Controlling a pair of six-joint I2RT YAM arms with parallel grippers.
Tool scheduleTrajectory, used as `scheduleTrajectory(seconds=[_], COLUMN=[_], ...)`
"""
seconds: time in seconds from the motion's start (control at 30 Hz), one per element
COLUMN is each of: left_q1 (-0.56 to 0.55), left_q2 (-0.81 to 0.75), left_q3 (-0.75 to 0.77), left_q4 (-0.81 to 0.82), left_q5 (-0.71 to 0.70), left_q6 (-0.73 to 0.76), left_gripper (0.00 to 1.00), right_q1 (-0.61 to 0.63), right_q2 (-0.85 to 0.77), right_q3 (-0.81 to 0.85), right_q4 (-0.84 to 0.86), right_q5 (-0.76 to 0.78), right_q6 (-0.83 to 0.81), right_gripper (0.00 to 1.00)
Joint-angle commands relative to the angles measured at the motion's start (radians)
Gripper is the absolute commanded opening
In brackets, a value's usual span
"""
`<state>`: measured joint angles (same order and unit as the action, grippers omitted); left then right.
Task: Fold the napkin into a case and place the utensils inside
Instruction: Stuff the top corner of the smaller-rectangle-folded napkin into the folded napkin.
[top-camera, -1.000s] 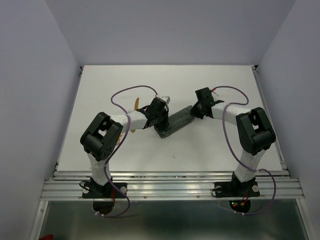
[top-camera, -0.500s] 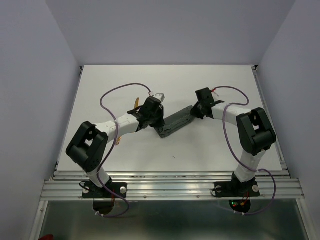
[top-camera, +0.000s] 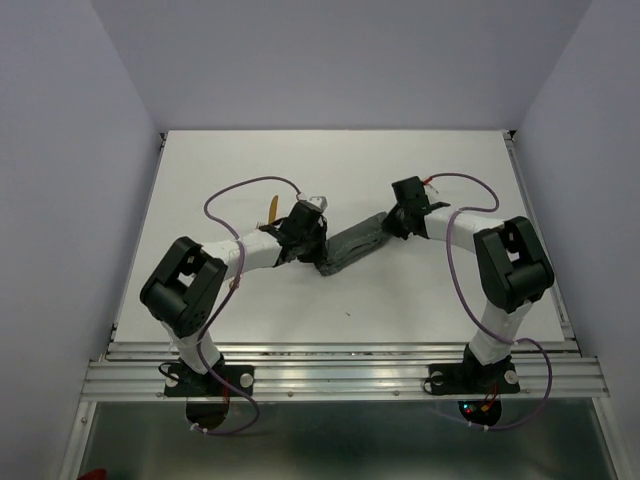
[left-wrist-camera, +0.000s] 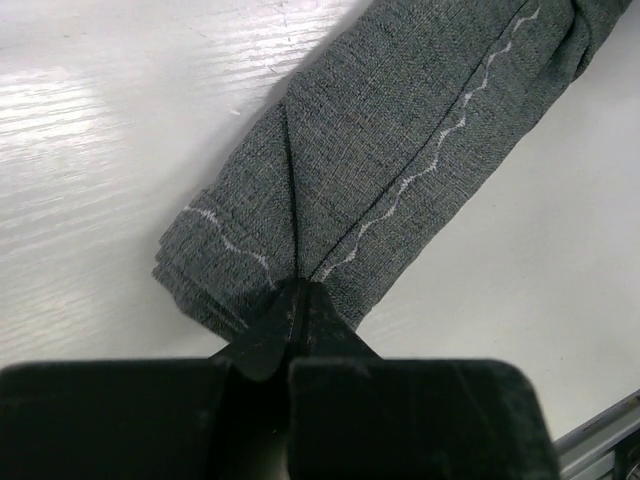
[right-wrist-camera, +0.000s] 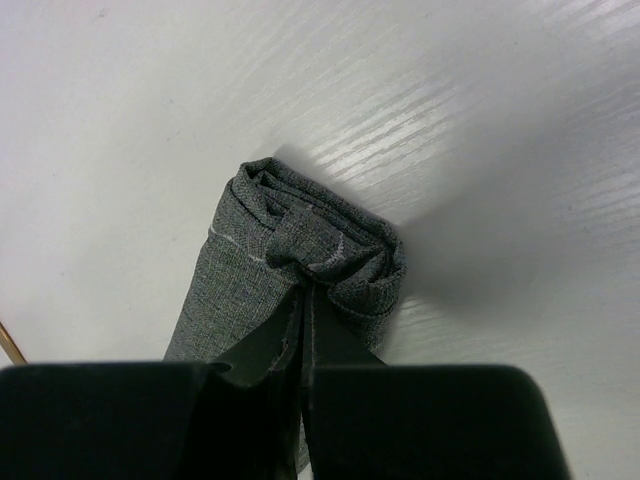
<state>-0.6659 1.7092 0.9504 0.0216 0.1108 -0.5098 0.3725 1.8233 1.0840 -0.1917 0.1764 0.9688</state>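
The dark grey napkin (top-camera: 350, 243) lies as a long narrow strip, slanting across the middle of the table. My left gripper (top-camera: 317, 258) is at its near left end. In the left wrist view its tips (left-wrist-camera: 300, 292) are shut, pinching a crease in the cloth (left-wrist-camera: 400, 130). My right gripper (top-camera: 386, 226) is at the far right end, shut (right-wrist-camera: 305, 292) on the bunched-up folds of the napkin (right-wrist-camera: 250, 265). One orange-brown utensil (top-camera: 272, 208) lies on the table just behind the left wrist. A thin orange sliver (right-wrist-camera: 8, 345) of a utensil shows at the edge of the right wrist view.
White tabletop (top-camera: 330, 160) enclosed by pale walls at the back and both sides. Purple cables (top-camera: 240, 190) loop above both arms. A metal rail (top-camera: 340, 375) runs along the near edge by the arm bases.
The left arm swung its elbow out to the left and partly back. Its wrist drew slightly left and nearer along the cloth, and its jaws stayed shut on the end. The right arm stayed still.
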Motion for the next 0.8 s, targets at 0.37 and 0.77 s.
scheduleTrajectory(seconds=[0.37, 0.77], left_q1=[-0.034, -0.066], left_q2=[-0.117, -0.089], left_q3=[0.172, 0.217], left_q4=[-0.127, -0.163], left_q5=[-0.092, -0.16], left_q6=[0.116, 0.137], left_gripper=[0.39, 0.39], right_q1=[-0.01, -0.01], right_q2=[-0.079, -0.213], right_q3=[-0.079, -0.032], right_q4=[-0.195, -0.253], right_q5=[0.051, 0.098], right_q6=[-0.076, -0.11], right_gripper=[0.11, 0.31])
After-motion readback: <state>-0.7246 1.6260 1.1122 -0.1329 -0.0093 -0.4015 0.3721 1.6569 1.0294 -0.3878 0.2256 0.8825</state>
